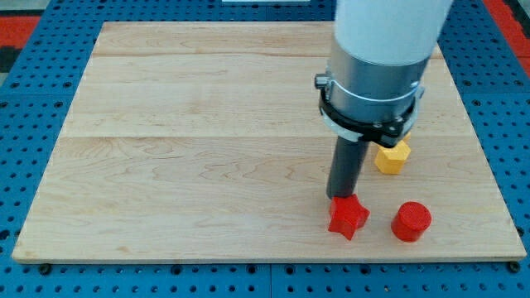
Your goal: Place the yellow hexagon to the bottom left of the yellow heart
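My tip (pixel 339 197), a bare rod holding nothing, touches the red star (pixel 348 217); the yellow hexagon (pixel 392 157), right-centre and half hidden, looks light, rigid, slidable: push a flat side.

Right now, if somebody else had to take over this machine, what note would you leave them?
My tip: rod's lower end sits at the upper-left edge of the red star block, apparently touching it.
Yellow hexagon: just to the view's right of the rod, partly hidden by the arm's body.
Yellow heart: not visible; possibly hidden behind the arm.
Red cylinder: to the view's right of the star, apart from it.
Done: nothing I can confirm.
Left: find the heart, bring the tip to the hexagon, push it to the heart's bottom left.
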Action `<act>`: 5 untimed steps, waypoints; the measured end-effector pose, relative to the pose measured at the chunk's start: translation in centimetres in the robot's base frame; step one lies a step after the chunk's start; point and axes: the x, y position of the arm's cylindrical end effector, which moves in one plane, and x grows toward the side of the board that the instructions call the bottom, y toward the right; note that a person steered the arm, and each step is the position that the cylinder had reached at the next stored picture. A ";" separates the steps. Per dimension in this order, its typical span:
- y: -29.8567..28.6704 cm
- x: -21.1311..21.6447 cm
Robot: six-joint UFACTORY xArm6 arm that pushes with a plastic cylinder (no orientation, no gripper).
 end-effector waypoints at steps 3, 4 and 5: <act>6.2 -3.6; 11.3 -3.6; 12.4 -3.7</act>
